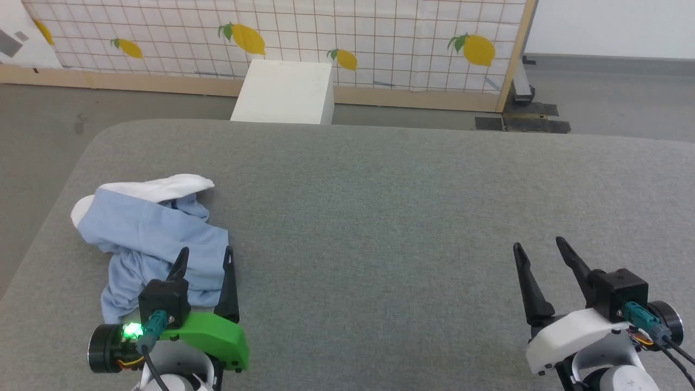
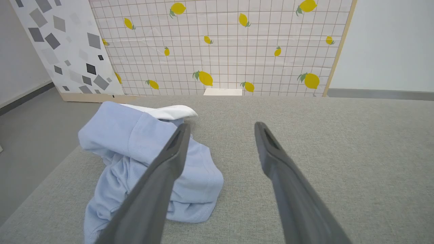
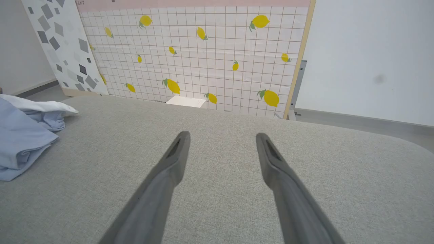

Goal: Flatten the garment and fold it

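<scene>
Grey fabric-covered table (image 1: 380,206) in front of us, a lemon-print grid panel (image 1: 326,32) behind it, and a white box (image 1: 285,92) just past the far edge. The garment (image 1: 146,233), a light blue top, lies crumpled in a heap at our left, close to the table's left edge, with its white collar part (image 1: 163,187) turned out on the far side. Our left gripper (image 1: 206,252) hangs at the heap's near side, fingers spread wide and empty; it's not touching the cloth. Our right gripper (image 1: 540,244) hovers well apart over bare table, just as wide, holding nothing. We judge this top soft, light and limp. It should sag and drag, and the bunched layers may come up together. Best hold looks like a single edge, the near blue fold or the collar, pinched thin.
</scene>
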